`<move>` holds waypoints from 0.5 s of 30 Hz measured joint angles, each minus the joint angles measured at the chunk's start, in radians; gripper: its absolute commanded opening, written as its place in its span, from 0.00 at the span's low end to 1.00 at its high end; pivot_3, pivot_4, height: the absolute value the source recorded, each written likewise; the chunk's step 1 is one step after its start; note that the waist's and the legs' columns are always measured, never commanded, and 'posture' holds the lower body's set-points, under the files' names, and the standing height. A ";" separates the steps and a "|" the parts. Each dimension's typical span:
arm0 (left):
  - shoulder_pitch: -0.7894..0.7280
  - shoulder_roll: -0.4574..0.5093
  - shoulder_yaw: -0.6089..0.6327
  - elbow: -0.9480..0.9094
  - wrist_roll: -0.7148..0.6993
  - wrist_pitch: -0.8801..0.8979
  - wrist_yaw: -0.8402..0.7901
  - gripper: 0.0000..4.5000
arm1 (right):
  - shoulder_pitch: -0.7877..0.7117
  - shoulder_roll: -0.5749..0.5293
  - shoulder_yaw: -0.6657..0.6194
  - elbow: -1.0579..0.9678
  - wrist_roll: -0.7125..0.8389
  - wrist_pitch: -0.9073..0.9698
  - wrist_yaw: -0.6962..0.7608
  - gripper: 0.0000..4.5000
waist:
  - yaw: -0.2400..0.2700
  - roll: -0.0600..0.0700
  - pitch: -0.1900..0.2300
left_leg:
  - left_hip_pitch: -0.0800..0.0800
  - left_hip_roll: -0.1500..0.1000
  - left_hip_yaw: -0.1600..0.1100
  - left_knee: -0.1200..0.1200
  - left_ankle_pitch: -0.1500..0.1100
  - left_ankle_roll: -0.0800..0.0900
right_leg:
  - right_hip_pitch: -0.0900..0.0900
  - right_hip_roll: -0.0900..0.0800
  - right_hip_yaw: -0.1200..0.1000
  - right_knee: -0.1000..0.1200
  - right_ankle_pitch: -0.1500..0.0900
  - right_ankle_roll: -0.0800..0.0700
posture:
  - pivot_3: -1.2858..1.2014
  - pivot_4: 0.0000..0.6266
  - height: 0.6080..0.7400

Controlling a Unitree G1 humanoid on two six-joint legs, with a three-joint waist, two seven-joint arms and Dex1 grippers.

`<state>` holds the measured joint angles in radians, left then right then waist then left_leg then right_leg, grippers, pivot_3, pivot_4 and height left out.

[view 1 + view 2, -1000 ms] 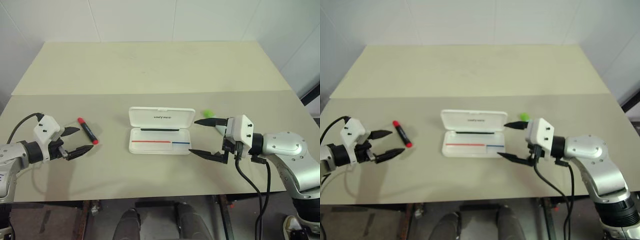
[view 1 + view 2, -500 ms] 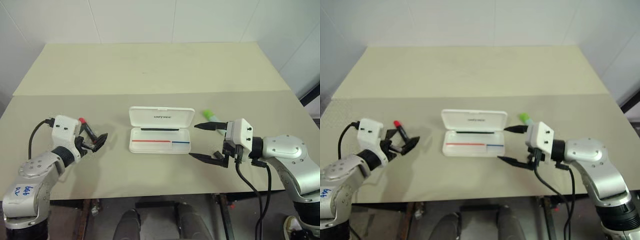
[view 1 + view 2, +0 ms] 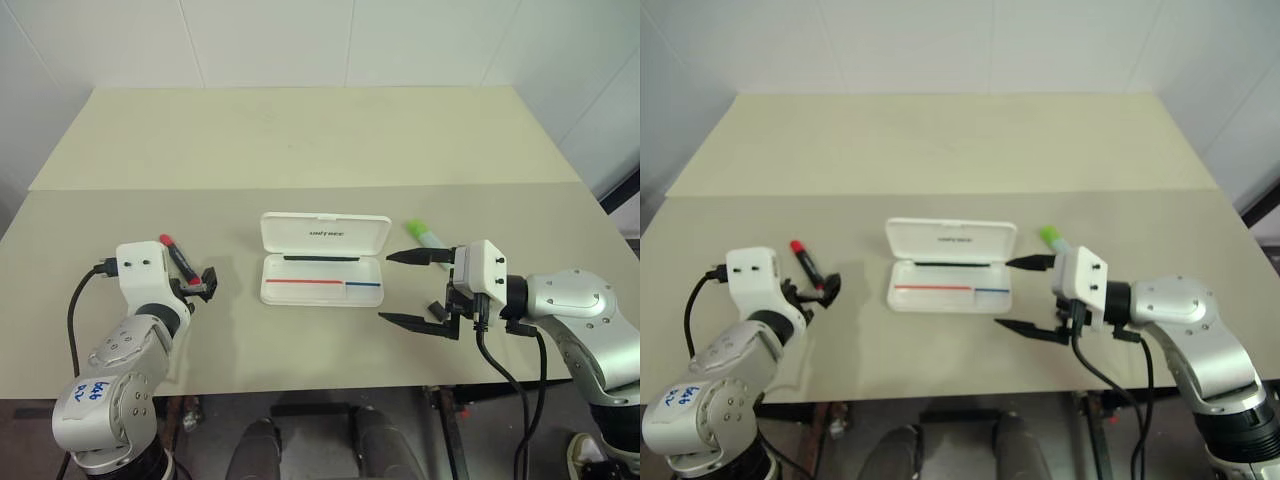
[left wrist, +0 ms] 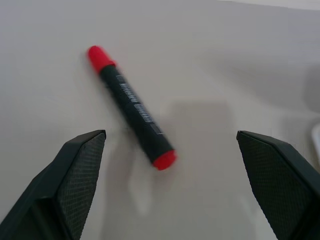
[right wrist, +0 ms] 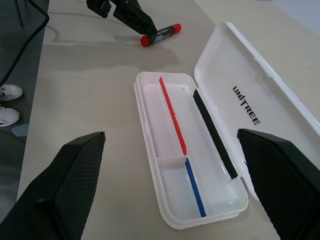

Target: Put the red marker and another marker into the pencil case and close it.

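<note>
head views: matte beige table [image 3: 300, 140], white hard-plastic pencil case [image 3: 322, 260] lying open, lid flat behind tray. red marker [image 3: 181, 262] left of case, its near end between the spread fingers of the left gripper [image 3: 200, 283]. lime-capped marker [image 3: 423, 235] right of case, just past the right gripper [image 3: 412, 288], jaws wide, nothing held.
left wrist: black barrel, red cap and end, marker flat on table ahead of textured black pads [image 4: 80, 175], untouched.
right wrist: case tray with red and blue strips, black bar, "unitree" lid text.
</note>
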<state>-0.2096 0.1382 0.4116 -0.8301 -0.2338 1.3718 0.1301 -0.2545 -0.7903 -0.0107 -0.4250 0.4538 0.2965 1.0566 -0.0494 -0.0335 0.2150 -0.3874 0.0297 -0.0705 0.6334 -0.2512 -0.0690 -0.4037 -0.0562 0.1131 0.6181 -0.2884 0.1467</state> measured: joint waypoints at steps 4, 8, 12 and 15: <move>-0.011 -0.015 0.001 0.000 0.021 0.008 0.011 1.00 | 0.000 -0.003 0.000 0.000 0.001 0.009 0.000 1.00 | 0.000 0.000 0.000 | 0.000 0.000 0.000 0.000 0.000 0.000 | 0.000 0.000 0.000 -0.001 0.000 0.000 | 0.52 0.24 1.00; -0.009 -0.023 0.000 0.052 0.043 -0.017 0.012 1.00 | 0.000 -0.003 0.000 -0.001 0.001 0.012 0.000 1.00 | 0.000 0.000 0.000 | 0.000 0.000 0.000 -0.001 0.000 0.000 | 0.000 0.000 0.000 -0.001 0.000 0.000 | 0.52 0.24 1.00; -0.011 -0.032 0.001 0.119 0.068 -0.051 0.015 1.00 | 0.003 -0.004 -0.005 -0.006 0.002 0.016 -0.001 1.00 | 0.001 0.000 0.000 | 0.000 0.000 0.000 0.000 0.000 0.000 | 0.001 0.000 0.000 -0.002 -0.001 -0.002 | 0.52 0.24 1.00; -0.031 -0.043 0.002 0.178 0.083 -0.081 0.021 1.00 | 0.008 -0.005 -0.019 -0.011 0.002 0.020 -0.006 1.00 | 0.006 0.000 0.000 | 0.000 0.000 0.000 0.000 0.000 0.000 | 0.001 0.000 0.000 -0.004 -0.001 -0.002 | 0.52 0.24 1.00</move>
<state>-0.2402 0.0956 0.4138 -0.6517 -0.1510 1.2903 0.1510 -0.2464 -0.7954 -0.0295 -0.4365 0.4560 0.3166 1.0507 -0.0439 -0.0338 0.2151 -0.3876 0.0296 -0.0704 0.6329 -0.2512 -0.0691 -0.4024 -0.0562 0.1131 0.6146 -0.2891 0.1444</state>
